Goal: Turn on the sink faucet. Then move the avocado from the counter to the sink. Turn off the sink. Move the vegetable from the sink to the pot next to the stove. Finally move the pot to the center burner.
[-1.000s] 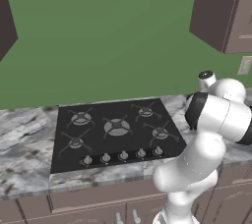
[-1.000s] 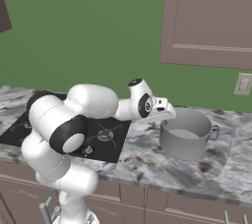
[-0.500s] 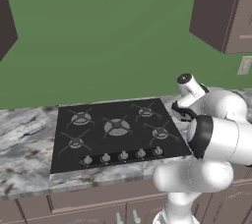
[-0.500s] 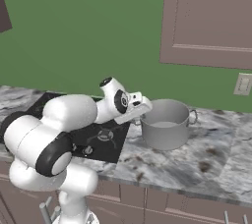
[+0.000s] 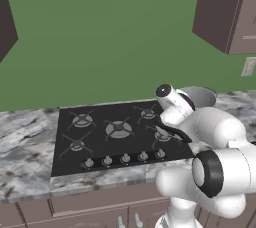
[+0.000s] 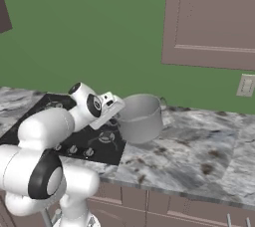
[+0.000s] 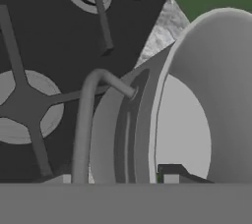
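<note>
Because the pot [image 6: 140, 117] must reach the center burner [image 5: 118, 129], my pincer [image 6: 117, 110] grips its rim beside the handle [image 7: 91, 115].

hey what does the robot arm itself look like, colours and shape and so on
The arm is built of glossy white, rounded, bulbous segments with black bands and discs at the joints. Its wrist ends in a white, boxy tool body with a small black round cap beside it. The fingertips are small and dark. No cables or markings show.

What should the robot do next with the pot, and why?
Probably keep carrying the pot sideways over the stove toward the middle burner. The gripper seems clamped on its rim, and the pot hangs at the stove's right edge, not over the middle yet.
</note>
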